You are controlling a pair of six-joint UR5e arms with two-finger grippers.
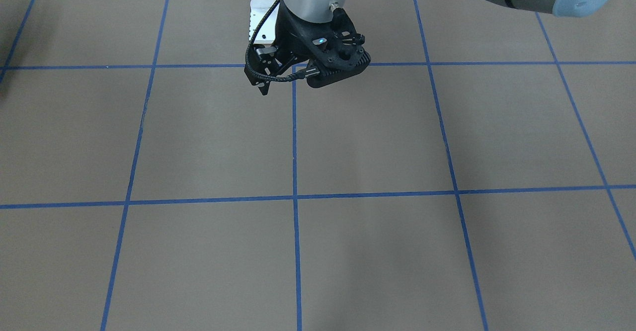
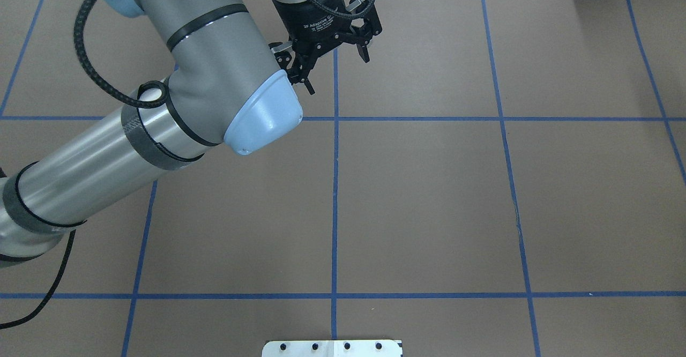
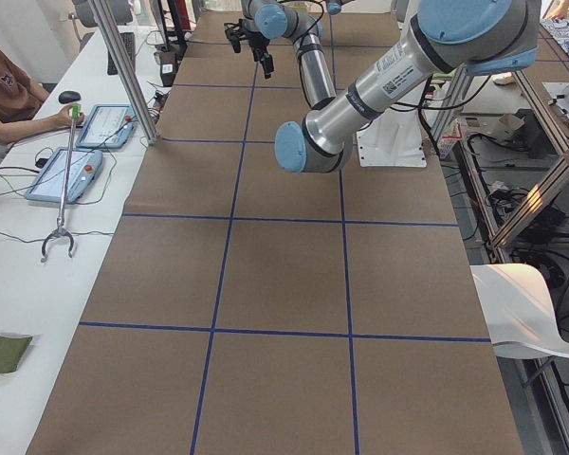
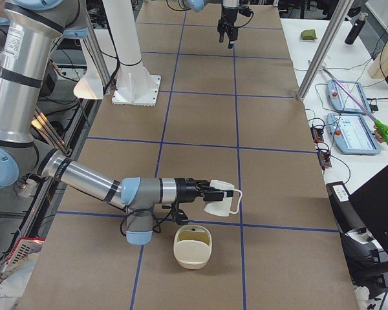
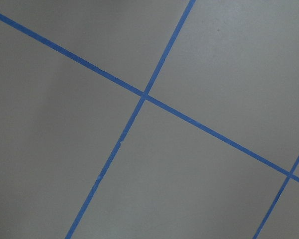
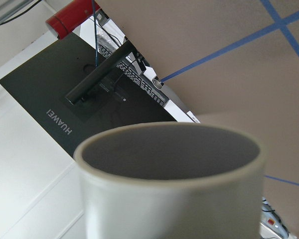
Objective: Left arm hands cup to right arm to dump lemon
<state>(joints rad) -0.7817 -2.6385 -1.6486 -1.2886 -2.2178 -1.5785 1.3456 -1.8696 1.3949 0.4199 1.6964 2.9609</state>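
My left gripper [image 2: 337,72] hangs open and empty over the far middle of the table. It also shows in the front-facing view [image 1: 278,80] and, small, in the exterior right view [image 4: 227,31]. The left wrist view shows only bare table and blue tape lines. The cream-white cup [image 4: 221,199] lies tipped on its side in the air at the end of my right gripper [image 4: 207,192]; I cannot tell how the fingers stand. The cup [image 6: 172,184] fills the right wrist view, and the grey inside that shows is empty. I cannot make out the lemon.
A cream bowl [image 4: 193,247] with a yellowish inside stands on the table just below the cup. A black monitor [image 6: 65,107] and control tablets [image 4: 352,132] lie on the side bench. A white mount plate [image 2: 332,348] sits at the near table edge.
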